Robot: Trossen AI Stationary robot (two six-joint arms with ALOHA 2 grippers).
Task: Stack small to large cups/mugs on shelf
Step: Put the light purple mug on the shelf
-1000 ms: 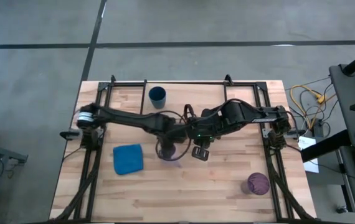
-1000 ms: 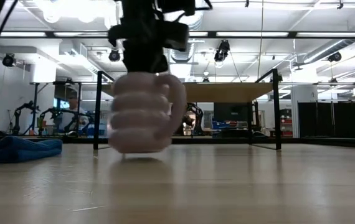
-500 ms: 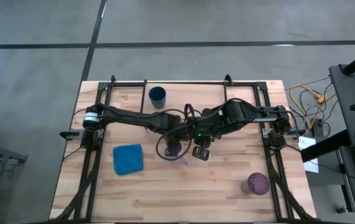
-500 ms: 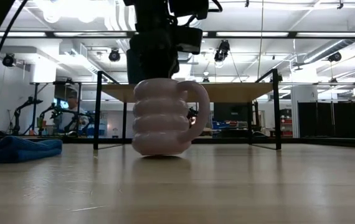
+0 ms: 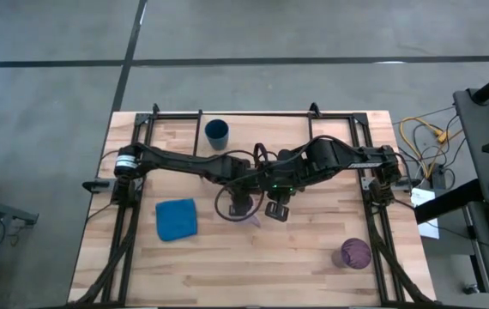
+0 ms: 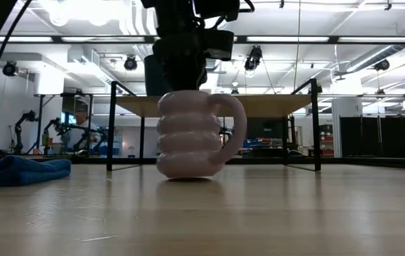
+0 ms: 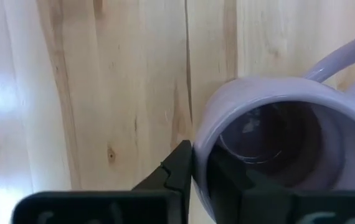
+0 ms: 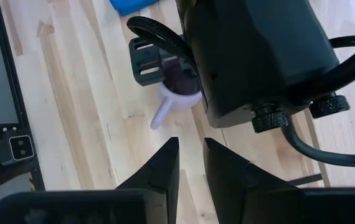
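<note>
The pale lavender ribbed mug point(image 6: 192, 135) stands upright near the table's middle, its handle point(image 6: 234, 121) toward the right; it also shows in the high view point(image 5: 250, 217). My left gripper point(image 5: 240, 206) is shut on its rim. My right gripper point(image 5: 277, 209) hangs close to the mug's right, fingers nearly together, holding nothing. The small dark blue cup point(image 5: 217, 131) stands at the far edge. The dark purple tumbler point(image 5: 355, 253) stands near the right front corner. The shelf point(image 6: 273, 105) shows behind the mug in the low view. My left gripper pinches the mug's rim point(image 7: 197, 140) on the side away from the handle, one finger point(image 7: 179, 169) outside the wall and one point(image 7: 227, 182) inside. The fingers come from above, pointing down. The mug is upright; whether its base touches the tabletop, I cannot tell.
A flat blue cloth point(image 5: 176, 219) lies left of the mug. Black frame rails point(image 5: 124, 223) run along the table's left and right sides. Cables point(image 5: 425, 137) lie beyond the right edge.
My left gripper has carried the mug a short way toward the table's right edge, closer to my right gripper. The mug stays upright and low over the tabletop. Most of the shift came in the first half second.
</note>
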